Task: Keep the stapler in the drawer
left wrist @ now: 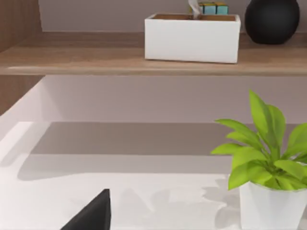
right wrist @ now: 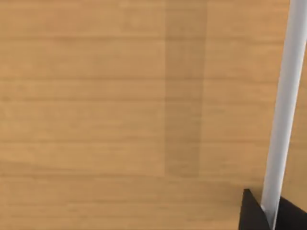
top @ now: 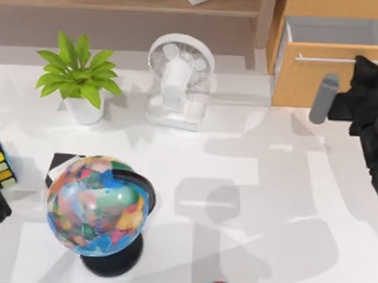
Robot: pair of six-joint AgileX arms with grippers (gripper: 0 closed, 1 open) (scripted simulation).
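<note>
The right claw grips the handle of the drawer at the desk's far right; its white inside shows. The stapler cannot be found. The left arm waits at the left edge.

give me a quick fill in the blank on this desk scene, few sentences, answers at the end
1. The right claw is at the silver handle of the ____, at the table's far right.
2. The drawer stands pulled ____, its pale inside showing.
3. The white fan stands between the drawer and the potted ____.
4. The colourful ____ sits on a black base near the table's left front.

Missing words: drawer; open; plant; globe
</note>
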